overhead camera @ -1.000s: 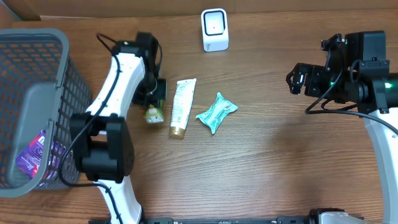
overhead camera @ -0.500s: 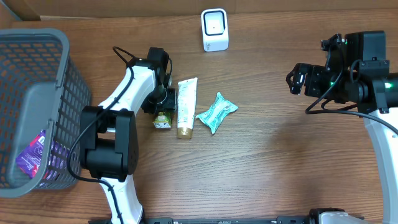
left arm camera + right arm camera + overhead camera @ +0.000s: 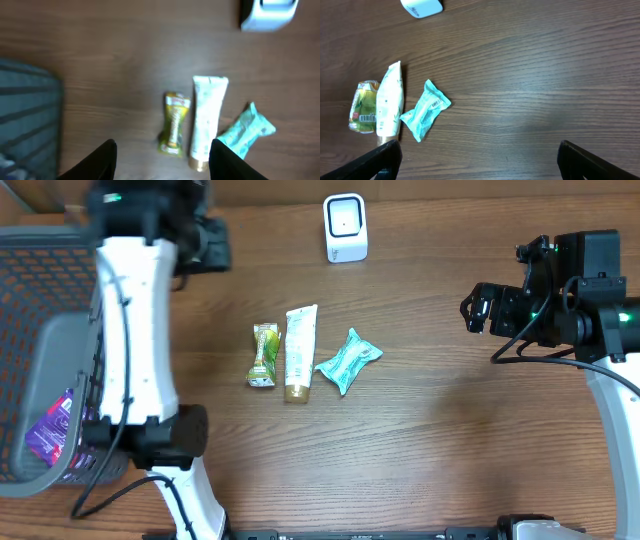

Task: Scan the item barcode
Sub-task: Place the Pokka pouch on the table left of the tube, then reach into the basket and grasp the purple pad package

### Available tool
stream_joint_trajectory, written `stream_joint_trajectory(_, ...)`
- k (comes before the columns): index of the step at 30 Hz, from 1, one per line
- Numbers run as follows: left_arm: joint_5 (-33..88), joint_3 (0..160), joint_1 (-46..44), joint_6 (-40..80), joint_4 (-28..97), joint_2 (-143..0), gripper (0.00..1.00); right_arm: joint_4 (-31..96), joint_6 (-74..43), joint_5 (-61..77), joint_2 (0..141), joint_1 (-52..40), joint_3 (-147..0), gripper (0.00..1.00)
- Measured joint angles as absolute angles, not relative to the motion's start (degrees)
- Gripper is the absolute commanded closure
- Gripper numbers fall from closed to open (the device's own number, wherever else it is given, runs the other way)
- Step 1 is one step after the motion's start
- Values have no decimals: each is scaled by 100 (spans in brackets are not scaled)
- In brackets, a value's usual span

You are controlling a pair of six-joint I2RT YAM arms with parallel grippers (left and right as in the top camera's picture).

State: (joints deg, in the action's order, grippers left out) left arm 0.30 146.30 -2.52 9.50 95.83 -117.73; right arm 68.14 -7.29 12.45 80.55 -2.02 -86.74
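The left gripper [image 3: 163, 150] is hovering with jaws parted, holding nothing; the right gripper [image 3: 477, 152] is gaping wide, also empty. The green snack pouch [image 3: 264, 354] is lying on the table [image 3: 450, 440] just beside the white tube [image 3: 297, 352].

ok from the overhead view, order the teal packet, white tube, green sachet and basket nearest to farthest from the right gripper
From the right gripper:
1. teal packet, row's right end
2. white tube, row's middle
3. green sachet, row's left end
4. basket, far left
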Motion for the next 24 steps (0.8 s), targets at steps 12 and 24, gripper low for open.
stream_joint_trajectory(12, -64, 13749, 2965, 1234, 9706, -9760, 52, 6866, -731, 1245, 8055, -202, -8674, 0)
stream_joint_trajectory(24, -628, 10193, 4541, 1741, 7870, -9515, 9, 6764, -729, 1245, 8055, -202, -8674, 0)
